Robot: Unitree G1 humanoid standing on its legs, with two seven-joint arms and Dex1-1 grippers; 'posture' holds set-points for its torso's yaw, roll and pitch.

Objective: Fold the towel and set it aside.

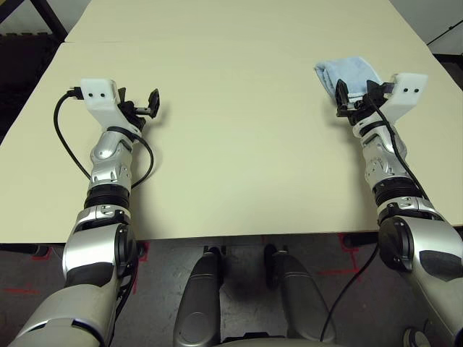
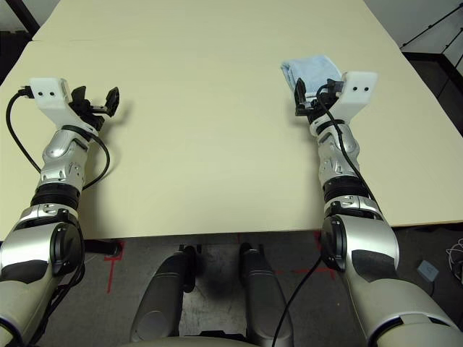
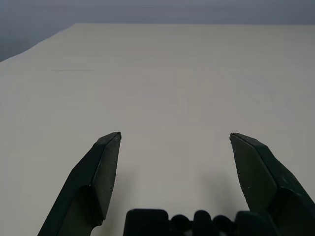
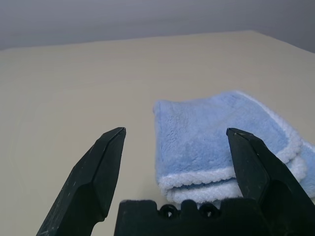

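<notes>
Because the towel (image 4: 221, 147) already lies folded in soft layers on the far right side of the surface (image 1: 239, 144), the job looks nearly done — so the main worry is messing it up. The right tool (image 4: 174, 135) hangs just in front of the towel with its two black fingers spread wide, and it holds nothing. One finger (image 4: 251, 157) sits right by the towel's near edge with the white stitching. If that arm pushes forward or dips down, I think the finger could catch the fluffy edge and drag the layers apart. If the tool pulls back fast while it is too low, it could tug the towel along and undo the fold. The towel also lies not far from the right edge of the surface, so a hard bump might slide it toward that side.

The left tool (image 3: 174, 137) is far away on the other side, also wide open and holding nothing, so it looks safe.

The surface is pale cream, smooth and flat — it looks like two boards joined, with a thin seam across the far part. Past its edges the floor (image 1: 166, 275) is dark grey, with some red tape marks near the robot. Black cables (image 1: 65, 141) loop along both arms.
</notes>
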